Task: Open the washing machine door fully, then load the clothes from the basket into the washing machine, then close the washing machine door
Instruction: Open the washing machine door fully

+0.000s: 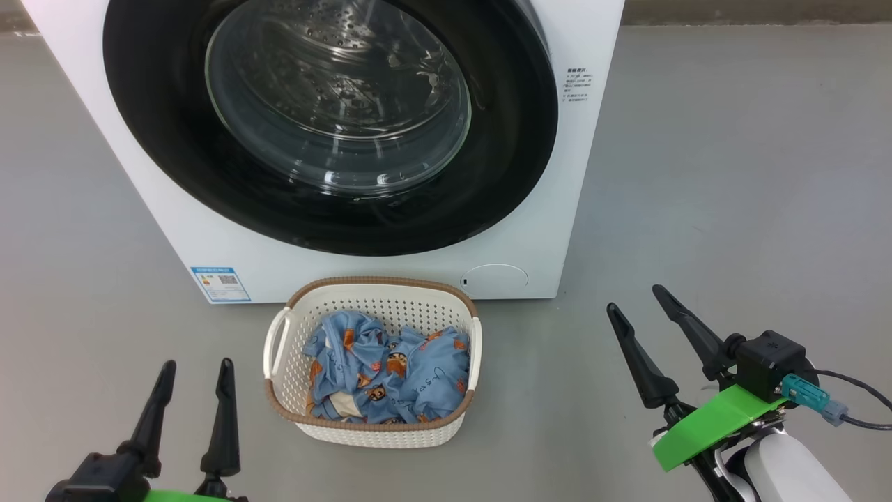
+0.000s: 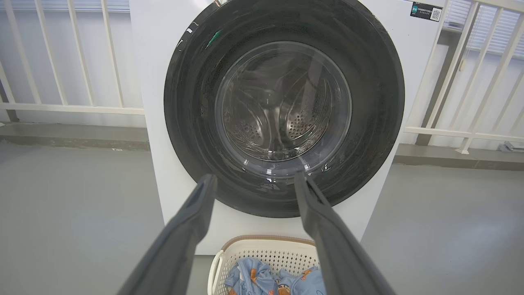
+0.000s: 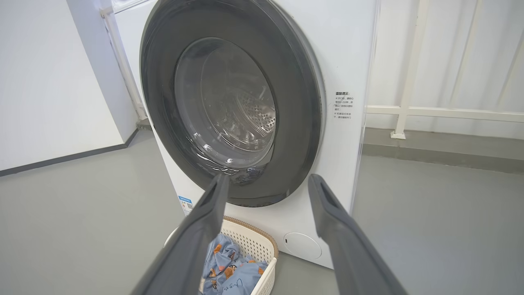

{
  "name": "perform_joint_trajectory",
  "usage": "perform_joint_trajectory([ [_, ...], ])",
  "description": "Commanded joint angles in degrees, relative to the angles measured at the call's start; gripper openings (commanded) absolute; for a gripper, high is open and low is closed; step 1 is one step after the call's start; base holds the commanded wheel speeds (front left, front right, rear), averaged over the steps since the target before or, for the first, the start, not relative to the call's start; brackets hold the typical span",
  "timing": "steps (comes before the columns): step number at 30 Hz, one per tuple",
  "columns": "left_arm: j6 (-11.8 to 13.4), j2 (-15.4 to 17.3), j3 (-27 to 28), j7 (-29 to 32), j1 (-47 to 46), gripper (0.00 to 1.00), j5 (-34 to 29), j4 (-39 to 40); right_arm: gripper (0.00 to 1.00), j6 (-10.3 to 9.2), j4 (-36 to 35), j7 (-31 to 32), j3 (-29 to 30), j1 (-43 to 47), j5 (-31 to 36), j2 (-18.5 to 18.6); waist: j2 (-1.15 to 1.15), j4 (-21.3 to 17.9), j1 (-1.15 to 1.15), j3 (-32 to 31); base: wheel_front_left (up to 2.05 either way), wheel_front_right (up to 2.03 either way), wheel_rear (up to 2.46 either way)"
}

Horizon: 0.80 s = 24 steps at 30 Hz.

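The white washing machine (image 1: 390, 268) stands ahead with its round black door (image 1: 174, 139) slightly ajar at the front; the steel drum shows through the glass window (image 1: 338, 90). On the floor right in front sits the cream basket (image 1: 380, 296) holding blue bear-print clothes (image 1: 411, 376). My left gripper (image 1: 196, 371) is open at the lower left, left of the basket. My right gripper (image 1: 635, 298) is open at the lower right, well right of the basket. Both wrist views face the door (image 2: 196, 123) (image 3: 294, 123) from a distance, with open grippers (image 2: 254, 182) (image 3: 268, 182) holding nothing.
Grey floor (image 1: 732, 174) lies all around the machine. A white railing (image 2: 61, 108) runs behind the machine on both sides. A white wall (image 3: 41, 82) stands off to one side in the right wrist view. A round service flap (image 1: 496, 277) sits at the machine's lower right.
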<state>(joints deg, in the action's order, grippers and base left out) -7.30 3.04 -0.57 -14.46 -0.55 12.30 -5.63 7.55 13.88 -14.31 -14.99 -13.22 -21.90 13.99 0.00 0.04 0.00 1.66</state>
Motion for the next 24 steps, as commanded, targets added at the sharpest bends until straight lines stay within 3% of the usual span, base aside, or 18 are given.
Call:
perform_joint_trajectory([
  [1, -0.2, 0.8, 1.7, -0.5, -2.1, 1.00, 0.2, 1.1, 1.00, -0.06, -1.3, -0.7, -1.0, -1.7, -0.3, 0.1, 0.00, 0.0, 0.00, -0.1, 0.00, 0.00, 0.00],
  [24, -0.2, 0.9, 1.7, -0.5, -2.2, 1.00, 0.7, 0.1, 1.00, -0.06, -1.0, -0.7, 0.1, -1.6, -0.7, -0.4, 0.00, 0.1, 0.00, -0.1, 0.00, 0.00, 0.00],
])
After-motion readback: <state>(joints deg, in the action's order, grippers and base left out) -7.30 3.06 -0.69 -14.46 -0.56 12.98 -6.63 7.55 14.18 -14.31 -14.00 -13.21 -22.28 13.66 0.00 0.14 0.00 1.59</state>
